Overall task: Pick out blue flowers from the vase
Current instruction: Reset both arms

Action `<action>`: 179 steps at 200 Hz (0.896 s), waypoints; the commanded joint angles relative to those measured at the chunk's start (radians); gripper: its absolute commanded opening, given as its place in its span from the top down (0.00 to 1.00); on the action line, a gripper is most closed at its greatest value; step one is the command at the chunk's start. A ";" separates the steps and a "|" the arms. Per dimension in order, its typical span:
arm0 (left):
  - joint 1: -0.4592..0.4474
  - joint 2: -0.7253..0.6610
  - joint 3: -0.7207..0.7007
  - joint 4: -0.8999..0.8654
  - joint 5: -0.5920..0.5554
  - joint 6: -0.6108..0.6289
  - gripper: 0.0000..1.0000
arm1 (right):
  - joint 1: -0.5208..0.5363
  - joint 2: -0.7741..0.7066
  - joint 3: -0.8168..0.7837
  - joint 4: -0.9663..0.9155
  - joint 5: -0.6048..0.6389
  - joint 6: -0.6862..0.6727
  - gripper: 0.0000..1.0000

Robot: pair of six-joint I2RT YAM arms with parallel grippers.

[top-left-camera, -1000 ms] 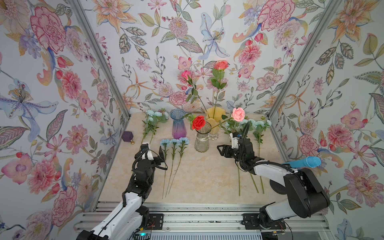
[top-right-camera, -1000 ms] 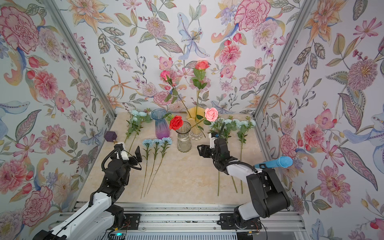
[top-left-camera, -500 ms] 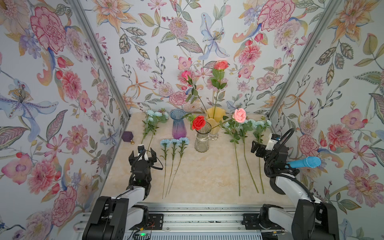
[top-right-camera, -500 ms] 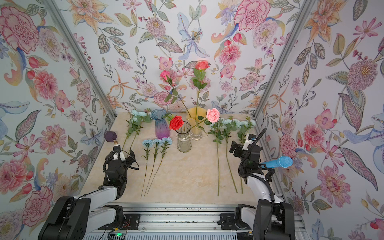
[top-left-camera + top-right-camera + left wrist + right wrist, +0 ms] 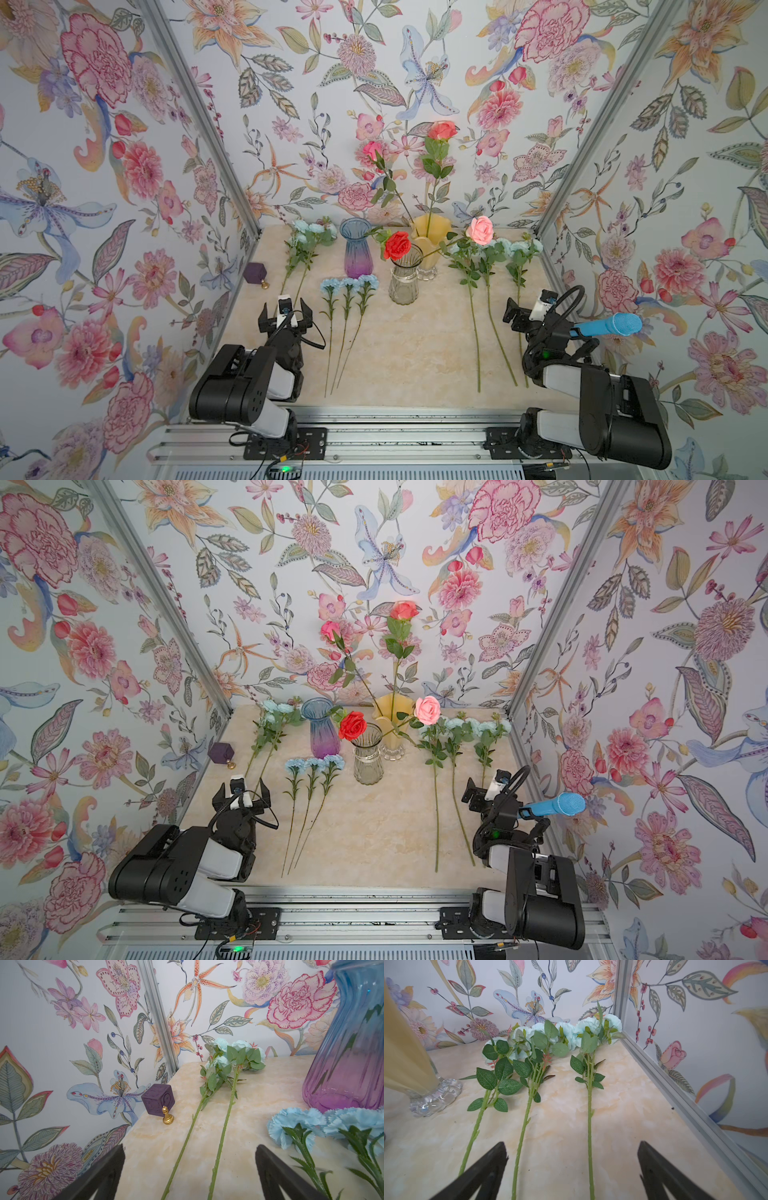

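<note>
Three blue flowers point(image 5: 558, 1043) flat on table point(image 5: 623, 1105)

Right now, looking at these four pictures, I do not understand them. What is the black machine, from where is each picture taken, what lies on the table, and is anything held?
The machine is two robot arms, each ending in a two-fingered gripper. Two pictures come from one camera overhead that looks down on everything. The other two come from small cameras on the wrists. The black wedges in them belong to the left gripper and the right gripper.

On the table, eight blue flowers lie flat in three groups. Roses stand in the clear vase and the yellow vase. The blue vase looks empty. Both grippers are open and hold nothing.
</note>
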 commanded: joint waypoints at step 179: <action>0.008 -0.005 0.092 -0.044 0.062 0.042 0.00 | 0.207 0.190 0.086 0.162 0.266 -0.129 0.00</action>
